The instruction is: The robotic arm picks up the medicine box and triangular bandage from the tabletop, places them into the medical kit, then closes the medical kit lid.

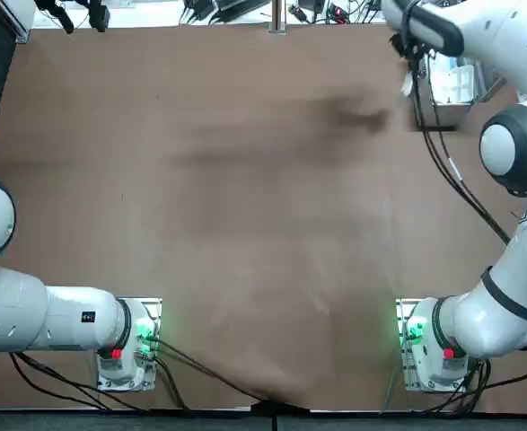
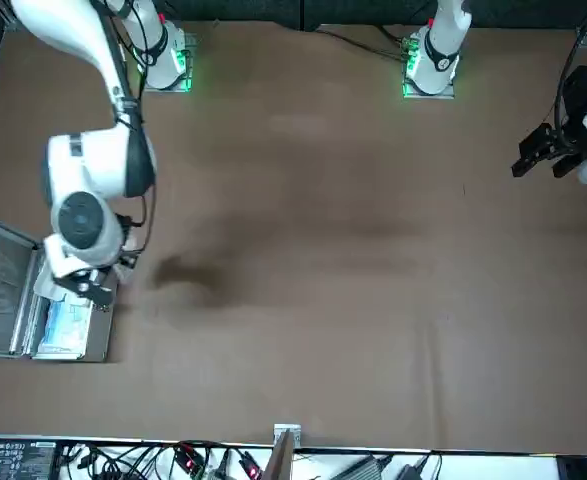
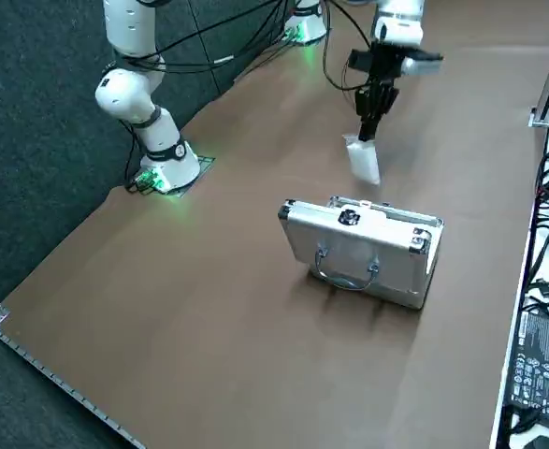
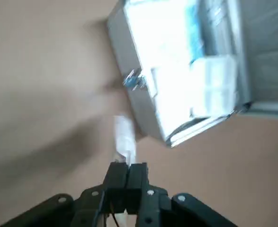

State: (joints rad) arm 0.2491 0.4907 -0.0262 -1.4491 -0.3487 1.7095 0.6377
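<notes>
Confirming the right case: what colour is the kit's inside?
Grey, inside the medical kit; front view shows it best.

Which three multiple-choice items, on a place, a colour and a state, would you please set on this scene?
1. The medical kit stands: A mid-table; B near the table's far right corner; C by the left arm's base.
2. Its inside is: A red; B black; C grey.
3. The right gripper is: A shut on the triangular bandage, in the air by the kit; B open, on the table; C shut, empty.
Answers: B, the top view shows it there; C, the front view shows grey lining; A, the packet hangs from it.
</notes>
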